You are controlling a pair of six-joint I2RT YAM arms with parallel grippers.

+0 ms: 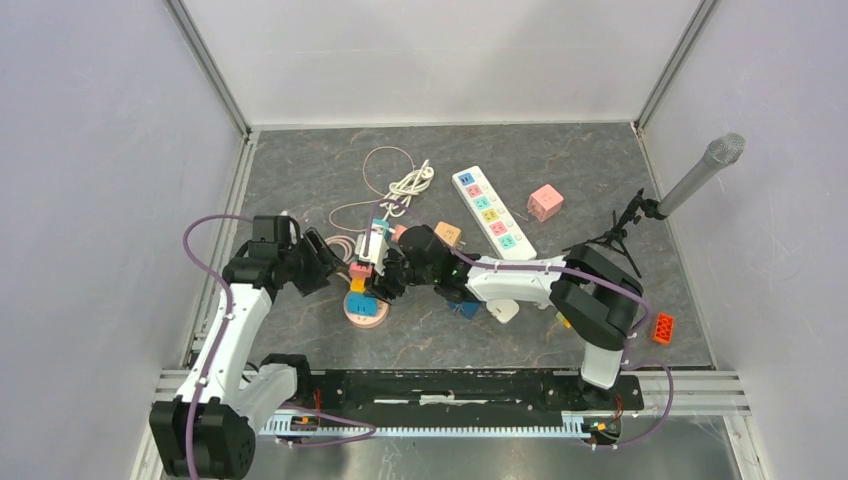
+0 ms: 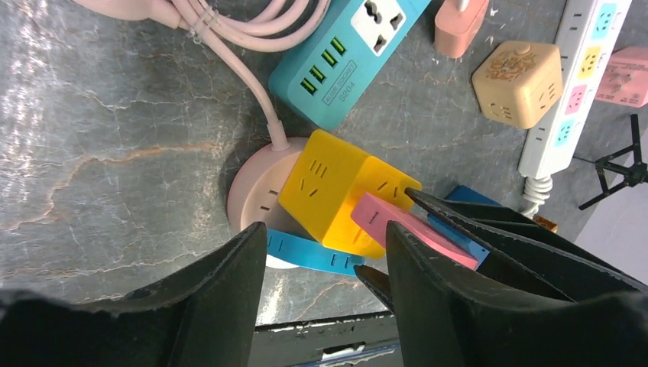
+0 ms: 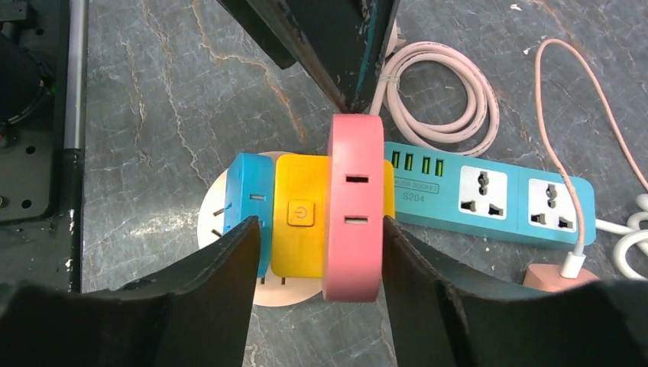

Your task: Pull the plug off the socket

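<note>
I'm at the grasp: the pink plug sits inside my spread right pincer (possibly touching one side), left pincer spread opposite; next I'd clamp, brace the yellow cube, and pull.

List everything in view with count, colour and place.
round socket: 1, pink, centre-left
cube adapter: 1, yellow, on socket
blue plug: 1, blue, beside adapter
pink plug: 1, pink, adapter's other side
USB strip: 1, teal, behind socket
long strip: 1, white, rear centre
tan cube: 1, tan, mid-table
pink cube: 1, pink, rear right
microphone: 1, grey, right edge
brick: 1, orange, front right
left fingers: 2, black, apart
right fingers: 2, black, flanking pink plug
</note>
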